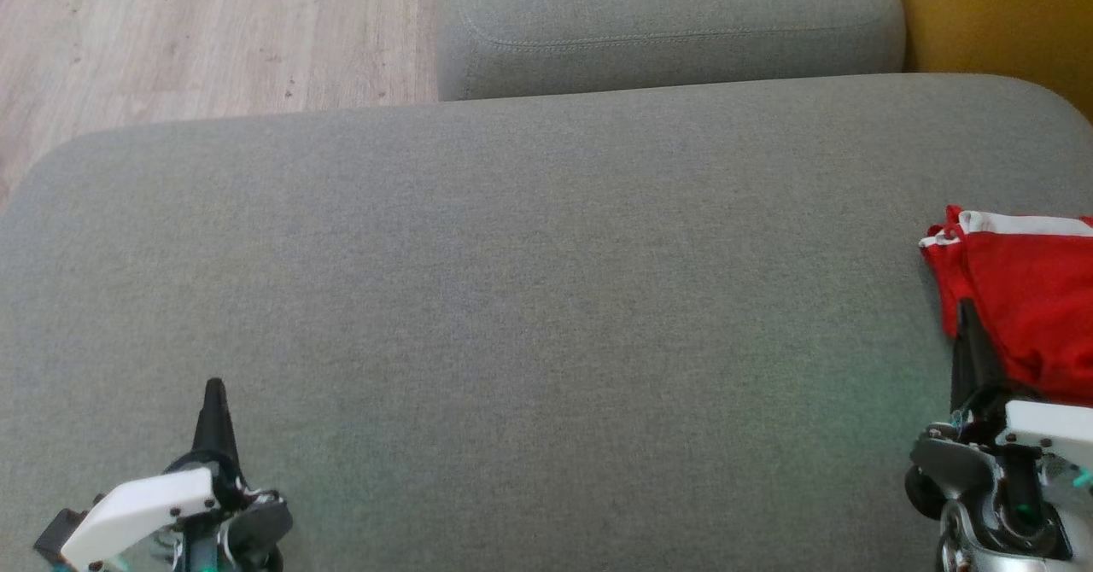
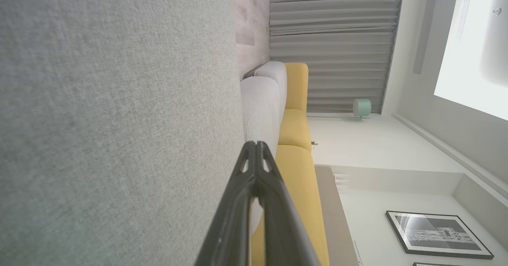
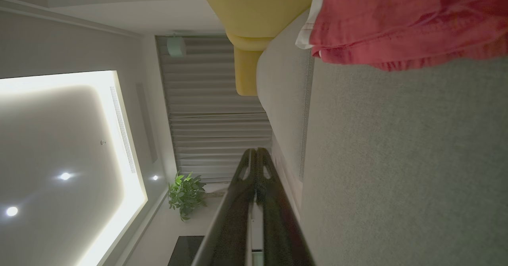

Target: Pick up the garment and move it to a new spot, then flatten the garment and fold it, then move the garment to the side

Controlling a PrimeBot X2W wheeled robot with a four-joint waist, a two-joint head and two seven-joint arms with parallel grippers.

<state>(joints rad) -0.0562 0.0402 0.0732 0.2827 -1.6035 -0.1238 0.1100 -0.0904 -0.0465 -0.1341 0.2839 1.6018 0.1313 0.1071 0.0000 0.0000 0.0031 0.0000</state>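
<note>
The garment point(image 1: 1025, 299) is red with a white band and lies folded at the right edge of the grey cushion point(image 1: 529, 299), partly cut off by the head view's edge. In the right wrist view the garment point(image 3: 405, 20) fills the upper right. My right gripper point(image 1: 967, 307) is shut, its tips just beside the garment's left edge, holding nothing. In its own wrist view the right gripper point(image 3: 256, 151) shows fingers pressed together above the cushion. My left gripper point(image 1: 214, 384) is shut at the lower left, far from the garment. The left gripper point(image 2: 254, 143) shows closed tips.
A second grey cushion point(image 1: 666, 26) sits behind the big one. Wooden floor point(image 1: 171, 34) lies at the upper left and a yellow seat point(image 1: 1008, 17) at the upper right. The cushion's rounded edges fall away at left and right.
</note>
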